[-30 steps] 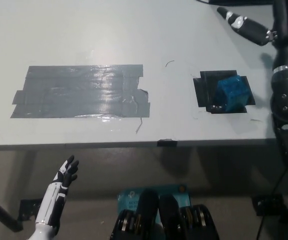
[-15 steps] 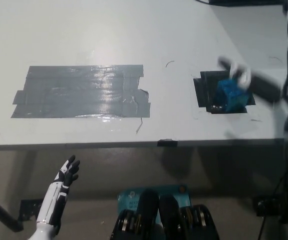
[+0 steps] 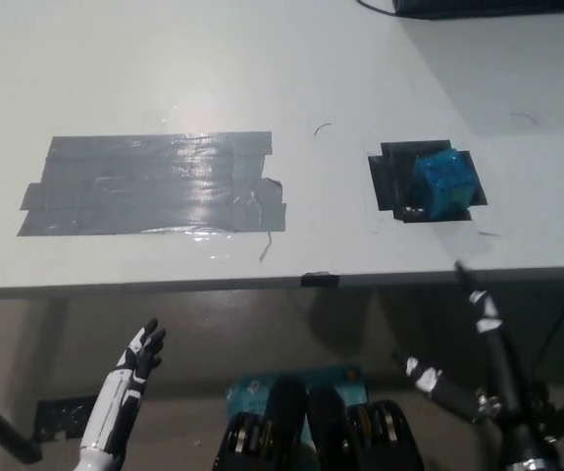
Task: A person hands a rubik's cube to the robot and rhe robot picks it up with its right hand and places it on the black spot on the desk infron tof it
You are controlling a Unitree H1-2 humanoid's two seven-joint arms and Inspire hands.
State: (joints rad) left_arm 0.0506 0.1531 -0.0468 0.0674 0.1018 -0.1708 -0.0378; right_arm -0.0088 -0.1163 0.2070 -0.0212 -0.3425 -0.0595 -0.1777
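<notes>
A blue rubik's cube (image 3: 443, 183) rests on the small black spot (image 3: 390, 175) at the right of the white desk, with nothing touching it. My black right hand (image 3: 468, 378) hangs below the desk's front edge at the lower right, open, its fingers spread, well clear of the cube. The white left hand (image 3: 136, 361) rests low at the lower left, below the desk edge, open and holding nothing.
A large grey tape patch (image 3: 154, 183) covers the left middle of the desk (image 3: 262, 59). A small dark clip (image 3: 320, 280) sits on the desk's front edge. A dark object (image 3: 478, 6) lies at the far right corner.
My right arm has dropped from above the desk's right side, past the cube, to below the front edge. The cube stayed on the black spot. The camera shifted slightly.
</notes>
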